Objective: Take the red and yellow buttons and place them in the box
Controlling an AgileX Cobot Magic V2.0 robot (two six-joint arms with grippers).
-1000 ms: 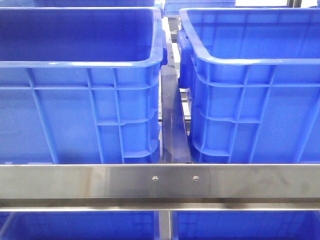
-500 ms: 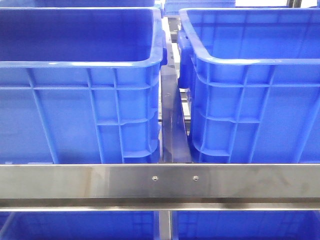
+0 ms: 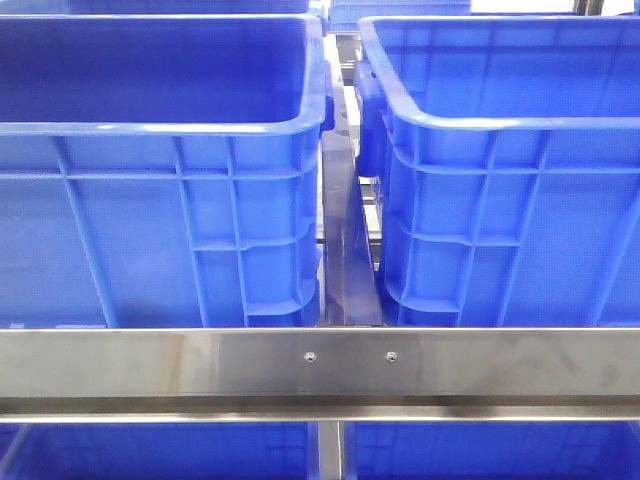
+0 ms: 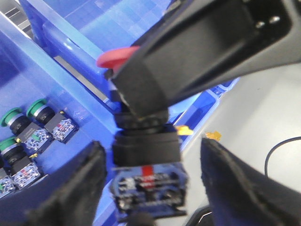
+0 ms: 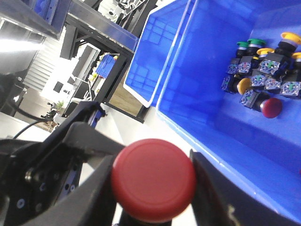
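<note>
1. Front view: shows two large blue crates, left crate (image 3: 150, 230) and right crate (image 3: 510, 230), side by side behind a steel rail (image 3: 320, 360). Shows no arm and no button.
2. Left wrist view: looks down on the left gripper (image 4: 150, 188), its fuzzy black pads (image 4: 70, 188) spread wide apart. Between them, touching neither pad, hangs a red push button (image 4: 146, 150), cap up and contact block at the bottom.
3. Clamped on that button's collar from above: a black finger (image 4: 188, 61) of the other arm.
4. Right wrist view: confirms the right gripper (image 5: 153, 188) closed on the red push button, fingers pressed against both sides under the round cap.
5. Held above the near edge of a blue bin (image 5: 197, 94), over grey floor.
6. Lying in that bin: yellow push buttons (image 5: 244, 85), green push buttons (image 5: 254, 43) and one loose red button (image 5: 271, 107), clustered together at the far end.
</note>
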